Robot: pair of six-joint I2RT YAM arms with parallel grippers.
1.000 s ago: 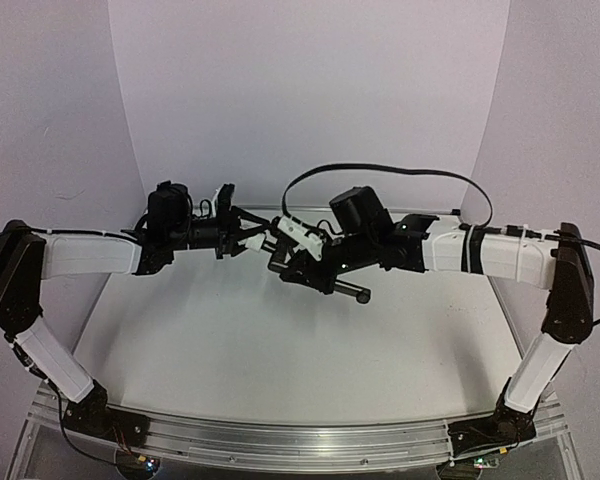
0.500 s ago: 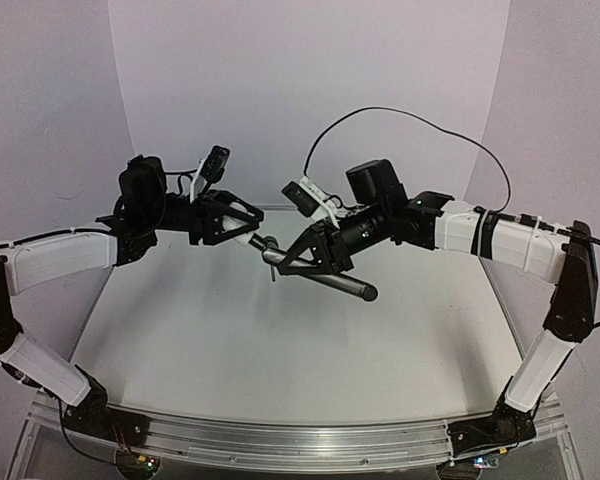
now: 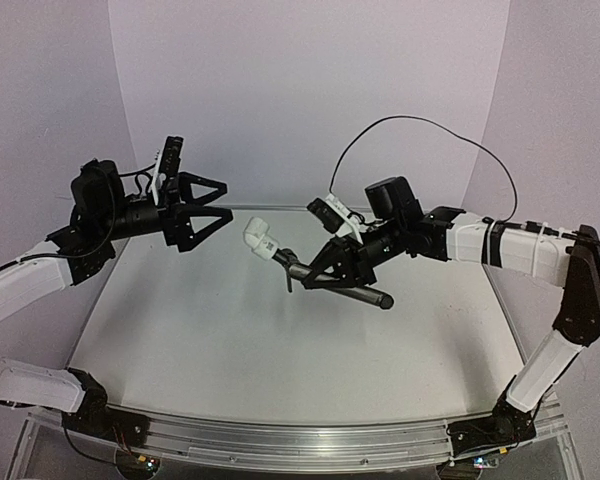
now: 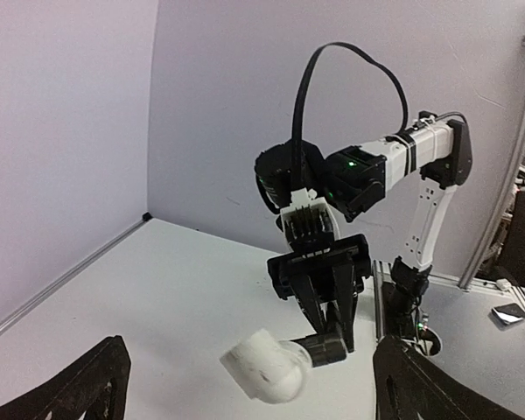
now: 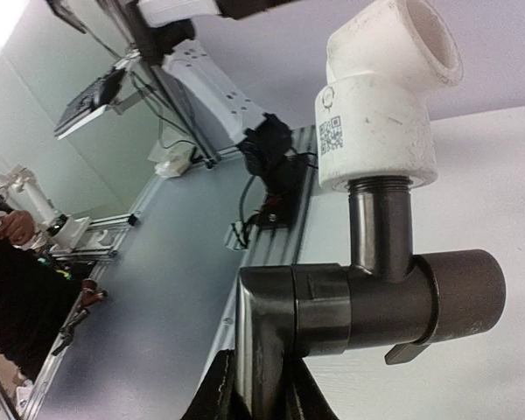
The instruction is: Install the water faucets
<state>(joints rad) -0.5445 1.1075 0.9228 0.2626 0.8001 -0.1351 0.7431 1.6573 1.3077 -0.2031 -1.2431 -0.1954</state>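
The water faucet (image 3: 332, 285) is a dark metal rod held above the table, with my right gripper (image 3: 325, 272) shut on its shaft. A white plastic elbow fitting (image 3: 261, 238) sits on the faucet's threaded stub, at the end towards the left arm. The right wrist view shows the fitting (image 5: 381, 131) above the faucet body (image 5: 359, 302), and my right gripper (image 5: 255, 395) clamped round the rod. My left gripper (image 3: 227, 200) hangs open a short way left of the fitting, not touching it. In the left wrist view the fitting (image 4: 261, 372) floats between the wide-apart fingers (image 4: 87, 385).
The white table (image 3: 280, 350) lies below both arms, with walls close behind and at both sides. An aluminium rail (image 3: 280, 440) runs along the near edge. A black cable (image 3: 410, 125) loops above the right arm.
My left gripper has opened, let go of the fitting and drawn back to the left and up. The right gripper has shifted right with the faucet, which keeps the fitting on it.
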